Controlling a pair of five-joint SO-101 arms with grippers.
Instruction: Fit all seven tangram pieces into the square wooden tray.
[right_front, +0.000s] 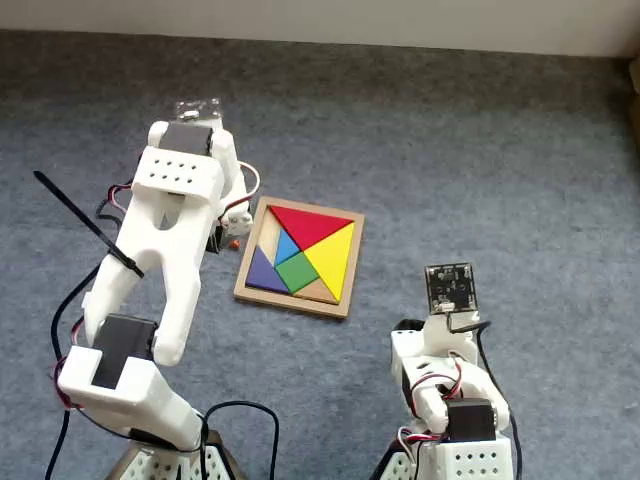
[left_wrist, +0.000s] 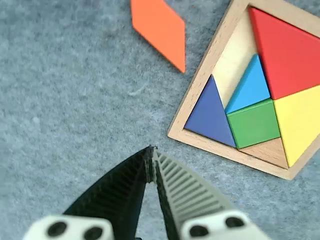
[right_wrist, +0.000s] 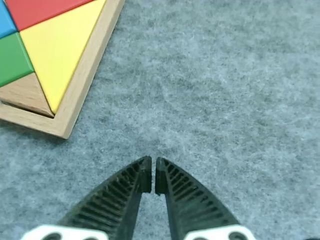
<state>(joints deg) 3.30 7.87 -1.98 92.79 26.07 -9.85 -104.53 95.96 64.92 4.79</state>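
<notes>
Tray: the square wooden tray (right_front: 290, 301) (left_wrist: 212, 55) (right_wrist: 82, 75) lies flat on the grey carpet (right_front: 480, 150), between the two arms.
Pieces in the tray: six.
Red triangle (right_front: 310, 225) (left_wrist: 287, 55): large, along one side of the tray.
Yellow triangle (right_front: 335, 262) (left_wrist: 302, 125) (right_wrist: 60, 55): large, along the next side of the tray, edge to edge with the red one.
Light blue triangle (right_front: 286, 247) (left_wrist: 250, 87): small, near the middle of the tray, touching the red triangle.
Green square (right_front: 297, 272) (left_wrist: 254, 122): touching the light blue and yellow pieces.
Dark blue triangle (right_front: 265, 270) (left_wrist: 210, 112): in a tray corner, beside the green square.
Bare wood in the tray: a slanted strip (left_wrist: 235, 55) along the rim beside the light blue triangle.
Plain wood triangle: small, between the green square, the yellow triangle and the rim.
Orange parallelogram (left_wrist: 159, 30): flat on the carpet outside the tray, near the rim by the slanted bare strip, not touching it.
Left gripper (left_wrist: 151, 152): tips pressed together with nothing between them, over carpet near the tray corner with the dark blue triangle.
Right gripper (right_wrist: 148, 170): tips drawn almost together and empty, over carpet off the tray corner by the yellow triangle.
</notes>
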